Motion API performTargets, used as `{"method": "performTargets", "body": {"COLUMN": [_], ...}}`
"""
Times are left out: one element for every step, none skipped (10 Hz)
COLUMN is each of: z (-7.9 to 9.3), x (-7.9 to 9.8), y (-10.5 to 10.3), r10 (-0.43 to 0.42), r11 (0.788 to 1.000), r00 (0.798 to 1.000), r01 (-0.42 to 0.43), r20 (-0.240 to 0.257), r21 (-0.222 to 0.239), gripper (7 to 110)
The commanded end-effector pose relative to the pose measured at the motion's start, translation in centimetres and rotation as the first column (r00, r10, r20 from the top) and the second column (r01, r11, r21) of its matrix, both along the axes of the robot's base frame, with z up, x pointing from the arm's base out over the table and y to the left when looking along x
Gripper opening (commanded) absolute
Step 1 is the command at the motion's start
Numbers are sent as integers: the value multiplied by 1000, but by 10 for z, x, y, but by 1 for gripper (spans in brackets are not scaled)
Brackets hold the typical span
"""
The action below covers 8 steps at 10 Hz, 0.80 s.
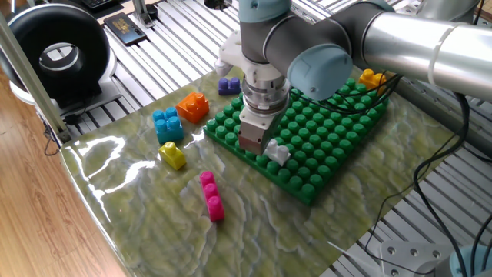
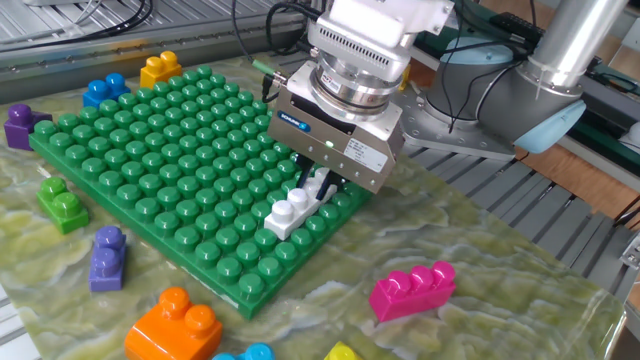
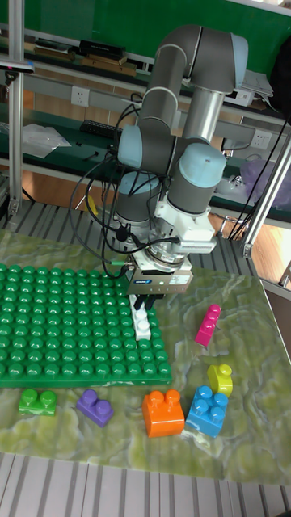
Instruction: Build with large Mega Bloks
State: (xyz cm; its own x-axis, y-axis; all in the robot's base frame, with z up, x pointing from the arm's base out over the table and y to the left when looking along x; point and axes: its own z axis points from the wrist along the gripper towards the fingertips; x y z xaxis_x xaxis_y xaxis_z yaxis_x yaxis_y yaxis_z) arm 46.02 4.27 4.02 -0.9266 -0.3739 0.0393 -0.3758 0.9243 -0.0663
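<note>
Gripper [image 2: 318,187] fingers open slightly around the far end of the white brick [image 2: 290,208], which sits on the green baseplate [image 2: 150,150] near its corner facing the pink brick [image 2: 413,288]. The other fixed view shows a light green brick [image 2: 60,203] and a purple brick [image 2: 107,257] beside the baseplate's edge; one fixed view hides the light green one behind the arm but shows the blue brick [image 1: 167,125], orange brick [image 1: 193,106] and yellow brick [image 1: 173,155] grouped on the marbled green mat [image 1: 138,208]. A gripper label is unreadable. Slatted metal table [image 1: 154,54]; wooden floor [image 1: 31,208].
</note>
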Motion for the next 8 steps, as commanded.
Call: {"method": "performTargets", "body": {"z": [2, 3, 4, 5, 7, 9, 11, 14], "x": [-3, -2, -2, -2, -3, -2, -3, -5], "y": [7, 11, 13, 14, 14, 13, 14, 15], "r10": [-1, -1, -4, -4, 0, 8, 10, 8], "r11": [999, 999, 999, 999, 999, 999, 999, 999], "r00": [1000, 1000, 1000, 1000, 1000, 1000, 1000, 1000], "r01": [2, 2, 5, 5, 0, -8, -10, -8], "r20": [-7, -7, -7, -7, -6, 1, 1, 0], "r21": [40, 44, 43, 44, 44, 41, 43, 40], "gripper": [44, 44, 44, 44, 44, 44, 44, 44]}}
